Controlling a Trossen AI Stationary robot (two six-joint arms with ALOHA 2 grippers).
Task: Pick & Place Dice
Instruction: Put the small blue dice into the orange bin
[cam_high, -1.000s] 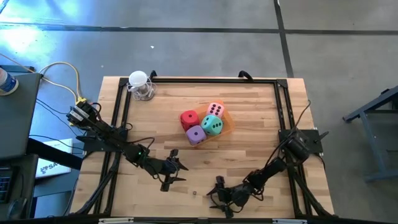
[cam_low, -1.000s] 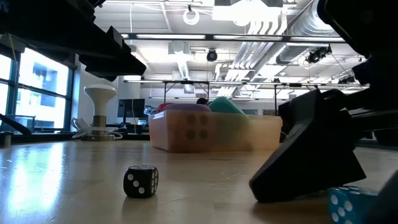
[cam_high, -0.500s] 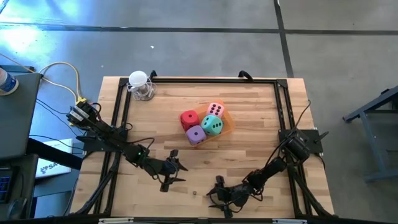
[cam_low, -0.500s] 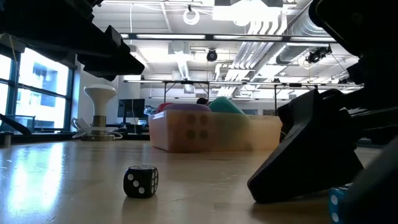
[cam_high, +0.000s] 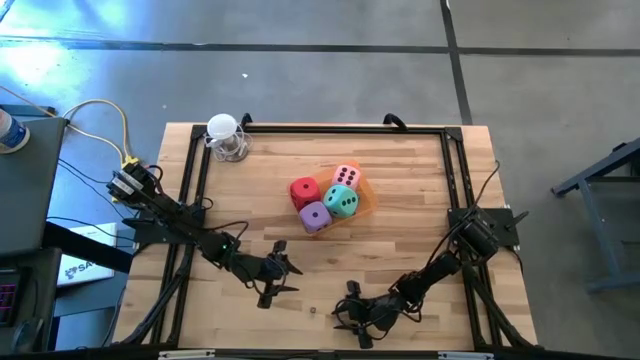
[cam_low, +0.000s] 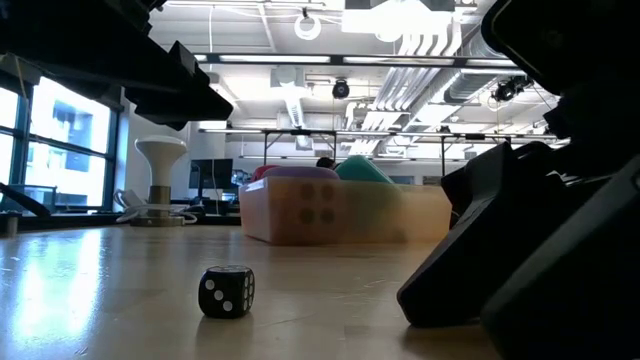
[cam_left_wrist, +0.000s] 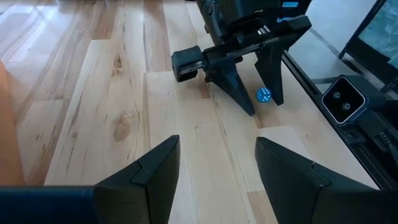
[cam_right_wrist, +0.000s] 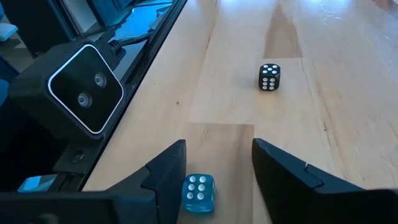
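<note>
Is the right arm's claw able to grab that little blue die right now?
Probably yes. The right gripper sits low over the table with its fingers either side of the small blue die, and nothing else lies between them. The fingers look apart, not gripping it yet.

Robotics lab or open-plan industrial workspace. Exposed ceiling ducts (cam_low: 440, 50), pipes and strip lights overhead. Polished concrete floor (cam_high: 300, 60) with dark seams around wooden bench (cam_high: 400, 250). Black metal frame (cam_high: 320, 128) edging bench top, cables (cam_high: 100, 115) trailing off side. Small camera unit (cam_right_wrist: 81, 87) mounted at bench edge. Large windows (cam_low: 55, 140) along far wall.
</note>
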